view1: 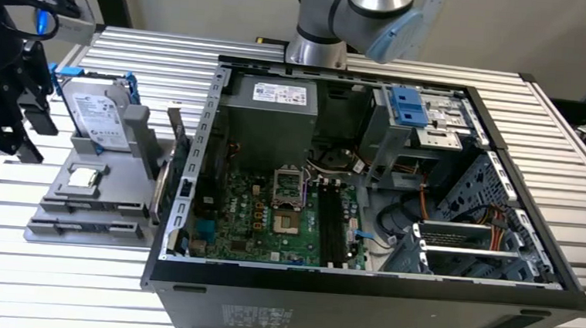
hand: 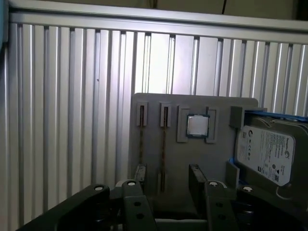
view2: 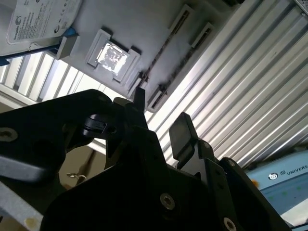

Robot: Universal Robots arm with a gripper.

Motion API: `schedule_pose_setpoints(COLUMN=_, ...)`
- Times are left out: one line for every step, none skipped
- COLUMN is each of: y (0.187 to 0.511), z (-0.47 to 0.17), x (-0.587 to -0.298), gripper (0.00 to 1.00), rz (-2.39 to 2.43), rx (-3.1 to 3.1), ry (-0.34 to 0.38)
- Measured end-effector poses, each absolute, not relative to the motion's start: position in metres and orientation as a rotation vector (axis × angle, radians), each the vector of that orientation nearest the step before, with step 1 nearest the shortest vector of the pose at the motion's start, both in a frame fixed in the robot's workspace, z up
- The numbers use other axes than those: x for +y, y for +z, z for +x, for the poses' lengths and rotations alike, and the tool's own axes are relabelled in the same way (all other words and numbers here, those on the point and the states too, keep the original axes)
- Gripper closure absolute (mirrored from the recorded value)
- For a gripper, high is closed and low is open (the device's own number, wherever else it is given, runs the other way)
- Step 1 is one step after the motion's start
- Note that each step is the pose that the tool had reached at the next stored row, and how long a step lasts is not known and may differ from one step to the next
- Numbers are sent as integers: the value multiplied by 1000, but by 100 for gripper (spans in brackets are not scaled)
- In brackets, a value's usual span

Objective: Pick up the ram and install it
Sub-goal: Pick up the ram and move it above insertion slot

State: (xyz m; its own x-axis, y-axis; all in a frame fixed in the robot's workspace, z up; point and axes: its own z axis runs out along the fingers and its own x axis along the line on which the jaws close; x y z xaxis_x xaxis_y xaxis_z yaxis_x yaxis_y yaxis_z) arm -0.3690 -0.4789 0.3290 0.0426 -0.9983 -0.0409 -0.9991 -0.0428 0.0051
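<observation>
Gripper [hand: 168, 171] open and empty, near grey tray [hand: 219, 159].
Tray carries two narrow slots [hand: 165, 139], chip [hand: 198, 126], hard drive [hand: 267, 154].

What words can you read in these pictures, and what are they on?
No text here can be quoted in full.
Hard drive label: the print is too small to read.
Power supply sticker: too small to read.
Case sticker: too small to read.
Blue arm cover: dark lettering, a maker's name, cut off at the picture's edge.
</observation>
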Motion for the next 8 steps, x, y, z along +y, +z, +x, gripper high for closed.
schedule_pose_setpoints(y=327, z=-369, x=-479, gripper=0, rz=-2250, rx=2157, ry=52)
schedule_pose_setpoints(y=326, z=-369, x=-479, gripper=0, rz=-2250, rx=2157, ry=52)
schedule_pose_setpoints(y=324, z=-369, x=-479, gripper=0, rz=-2250, rx=2157, ry=52)
schedule_pose_setpoints(y=322, z=-369, x=-479, gripper=0, rz=-2249, rx=2157, ry=51)
schedule_pose_setpoints(y=321, z=-369, x=-479, gripper=0, rz=-2249, rx=2158, ry=51)
schedule_pose_setpoints(y=319, z=-369, x=-479, gripper=0, rz=-2249, rx=2158, ry=52)
schedule_pose_setpoints(y=318, z=-369, x=-479, gripper=0, rz=-2249, rx=2158, ry=52)
schedule_pose_setpoints(y=316, z=-369, x=-479, gripper=0, rz=-2249, rx=2158, ry=52)
